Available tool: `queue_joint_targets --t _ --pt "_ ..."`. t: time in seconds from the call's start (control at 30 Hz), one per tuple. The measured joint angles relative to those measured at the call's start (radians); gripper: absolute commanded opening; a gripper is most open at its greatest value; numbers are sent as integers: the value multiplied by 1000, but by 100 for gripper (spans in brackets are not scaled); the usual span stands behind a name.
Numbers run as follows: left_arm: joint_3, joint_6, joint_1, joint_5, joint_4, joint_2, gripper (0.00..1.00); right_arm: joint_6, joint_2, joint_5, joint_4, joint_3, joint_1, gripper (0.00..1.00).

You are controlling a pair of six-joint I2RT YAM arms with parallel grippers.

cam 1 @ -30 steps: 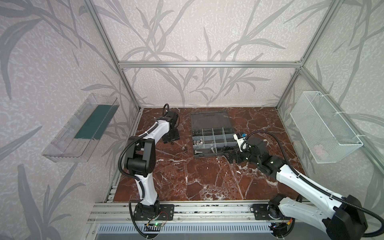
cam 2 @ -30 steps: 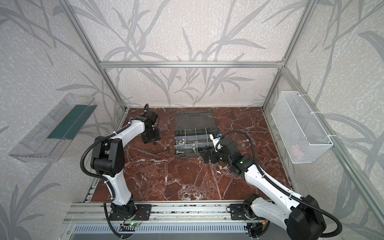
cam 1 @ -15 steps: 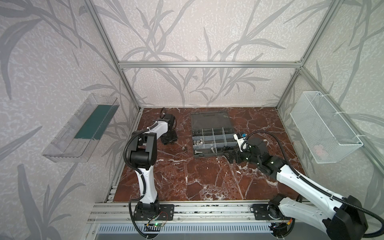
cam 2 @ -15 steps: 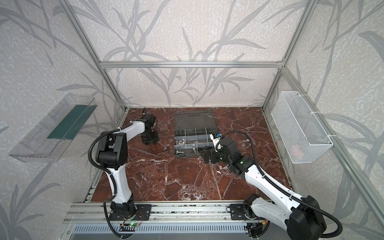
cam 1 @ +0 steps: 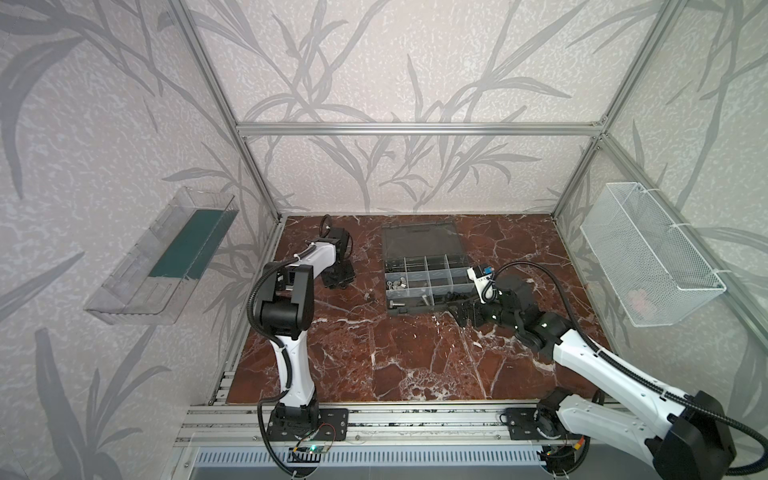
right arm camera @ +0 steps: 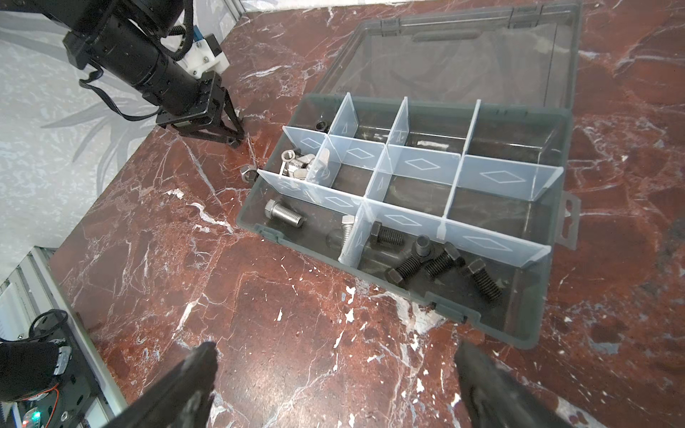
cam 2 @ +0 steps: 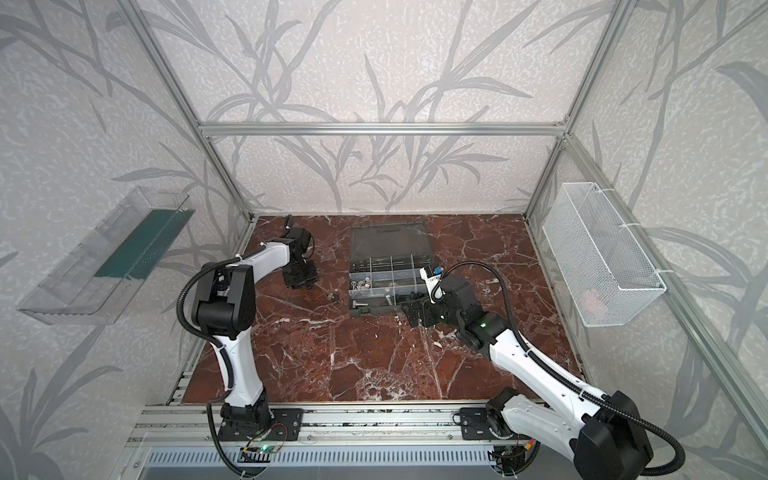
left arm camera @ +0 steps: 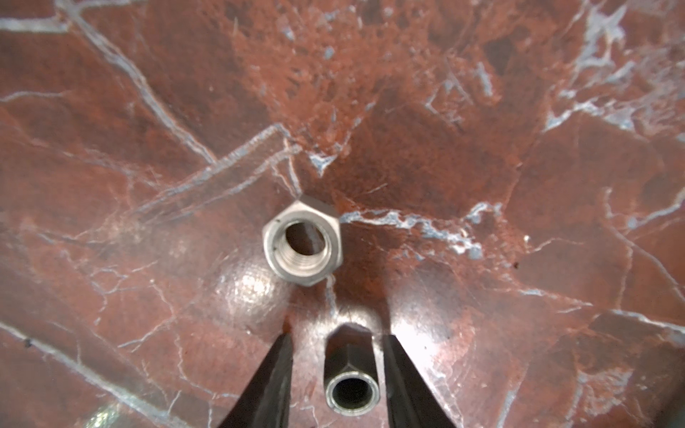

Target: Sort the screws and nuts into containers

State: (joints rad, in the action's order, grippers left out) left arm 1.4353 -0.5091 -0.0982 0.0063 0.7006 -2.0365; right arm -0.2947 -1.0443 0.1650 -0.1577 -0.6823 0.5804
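**A:** How far along?

**B:** Mostly done, I'd say. The right tool (right arm camera: pixel 335 352) is spread wide and empty at the case's (right arm camera: pixel 496 328) 5 o'clock. The screws (right arm camera: pixel 437 265) are in the front row, with nuts (right arm camera: pixel 296 163) behind them.

**A:** What's left?

**B:** A stray nut (right arm camera: pixel 247 173) sits on the surface (right arm camera: pixel 296 333) at the case's 9 o'clock. Farther out, the left tool (left arm camera: pixel 336 341) is half-spread, straddling a black nut (left arm camera: pixel 352 378) but not yet pinching it. A silver nut (left arm camera: pixel 302 241) lies just past it.

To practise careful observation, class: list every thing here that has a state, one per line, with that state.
Organizer case lid, open, lying flat.
Left gripper, open astride a dark nut, not gripping.
Right gripper, open, empty.
Silver nut, loose on table, lying flat.
Black screws, together in one compartment.
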Motion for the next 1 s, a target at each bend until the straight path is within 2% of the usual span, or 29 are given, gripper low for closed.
queue_joint_targets --t 0.37,0.6,1.0 --pt "4 -7 -39 6 0 0 16 1 6 -6 -1 0 0 99" --pt "55 -7 -81 44 32 -2 15 1 6 -8 -2 0 0 99" --pt "346 -7 -261 81 87 -3 16 5 39 -17 -9 0 -26 99"
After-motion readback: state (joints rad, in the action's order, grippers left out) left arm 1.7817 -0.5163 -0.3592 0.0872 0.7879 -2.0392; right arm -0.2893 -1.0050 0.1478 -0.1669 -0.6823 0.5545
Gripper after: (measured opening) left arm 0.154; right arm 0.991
